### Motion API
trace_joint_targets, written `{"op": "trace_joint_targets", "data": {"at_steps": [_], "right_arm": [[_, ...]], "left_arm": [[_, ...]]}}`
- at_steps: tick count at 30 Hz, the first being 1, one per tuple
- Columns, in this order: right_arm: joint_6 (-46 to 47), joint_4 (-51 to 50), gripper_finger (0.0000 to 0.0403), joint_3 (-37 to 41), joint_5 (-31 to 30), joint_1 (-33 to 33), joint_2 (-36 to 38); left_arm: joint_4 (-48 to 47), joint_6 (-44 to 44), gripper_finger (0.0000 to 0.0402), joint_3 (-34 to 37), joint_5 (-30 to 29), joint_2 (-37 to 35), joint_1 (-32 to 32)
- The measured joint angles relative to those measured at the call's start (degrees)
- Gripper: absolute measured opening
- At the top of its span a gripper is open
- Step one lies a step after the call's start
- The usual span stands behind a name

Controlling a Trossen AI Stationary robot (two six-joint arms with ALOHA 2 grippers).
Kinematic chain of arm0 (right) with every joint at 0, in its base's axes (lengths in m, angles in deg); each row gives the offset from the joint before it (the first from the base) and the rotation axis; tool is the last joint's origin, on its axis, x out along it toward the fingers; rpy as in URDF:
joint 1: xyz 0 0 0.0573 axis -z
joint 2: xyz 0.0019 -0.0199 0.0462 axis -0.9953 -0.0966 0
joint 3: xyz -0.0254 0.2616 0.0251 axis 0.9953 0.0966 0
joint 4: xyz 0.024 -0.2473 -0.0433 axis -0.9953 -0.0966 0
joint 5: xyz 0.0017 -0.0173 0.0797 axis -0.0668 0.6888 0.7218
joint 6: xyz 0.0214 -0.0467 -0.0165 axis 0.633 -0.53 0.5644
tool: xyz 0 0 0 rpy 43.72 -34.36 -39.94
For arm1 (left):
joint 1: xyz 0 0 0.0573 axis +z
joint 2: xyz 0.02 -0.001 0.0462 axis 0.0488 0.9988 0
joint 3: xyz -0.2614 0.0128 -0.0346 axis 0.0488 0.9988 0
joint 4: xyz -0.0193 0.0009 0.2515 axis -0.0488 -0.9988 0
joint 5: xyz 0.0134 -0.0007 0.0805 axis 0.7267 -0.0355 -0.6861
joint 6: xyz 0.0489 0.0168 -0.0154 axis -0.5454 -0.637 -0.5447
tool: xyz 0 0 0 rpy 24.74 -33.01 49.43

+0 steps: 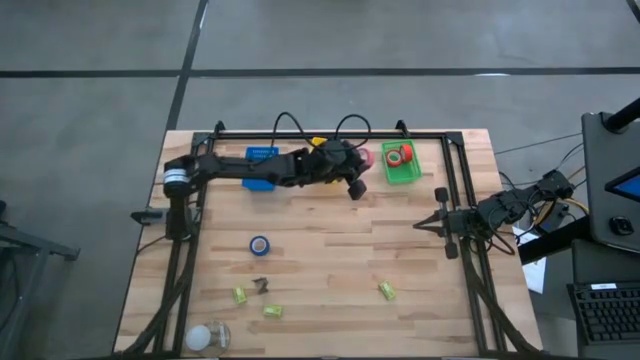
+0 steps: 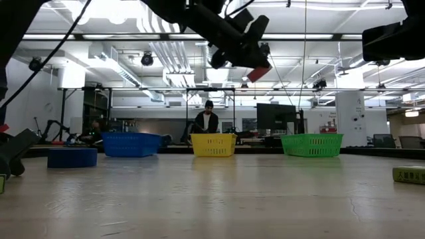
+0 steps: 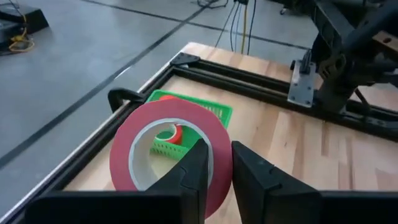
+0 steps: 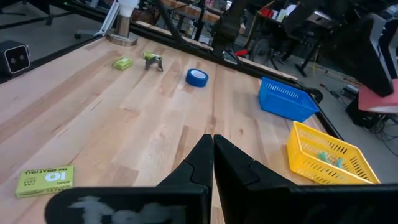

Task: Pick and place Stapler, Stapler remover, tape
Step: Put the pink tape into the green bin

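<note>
While the red tape roll [image 3: 168,149] hangs in the air just short of the green basket [image 1: 401,166], the left gripper [image 3: 214,171] has its jaws pinched narrow on the roll's rim. Over at the table's right edge, the right gripper [image 4: 212,158] waits with jaws fully closed, holding nothing.

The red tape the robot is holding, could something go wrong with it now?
Maybe. The left hand pinches only one side of the red tape roll, so the roll could twist or slip out. It hangs high above the table beside the green basket, not clearly over it, so letting go now might drop it on the wood, where a ring can roll away. The basket already holds red tape, so the new roll could bounce off. The right hand waits shut.
</note>
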Motion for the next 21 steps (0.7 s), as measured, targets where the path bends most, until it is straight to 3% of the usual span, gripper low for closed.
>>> {"op": "trace_joint_targets", "data": {"at_steps": [10,17,21], "right_arm": [[-0.5,0.0,0.0008,0.0,0.0,0.0,0.0],[-13.7,0.1,0.0008,0.0,0.5,0.0,0.0],[-14.8,12.6,0.0008,2.2,6.8,0.0,-0.7]], "left_arm": [[-7.1,-2.0,0.0058,0.4,9.0,-0.5,-5.3],[-11.4,-5.0,0.0058,1.5,10.2,-0.5,-10.9],[-10.0,-6.6,0.0058,2.3,10.1,-0.5,-14.1]]}}
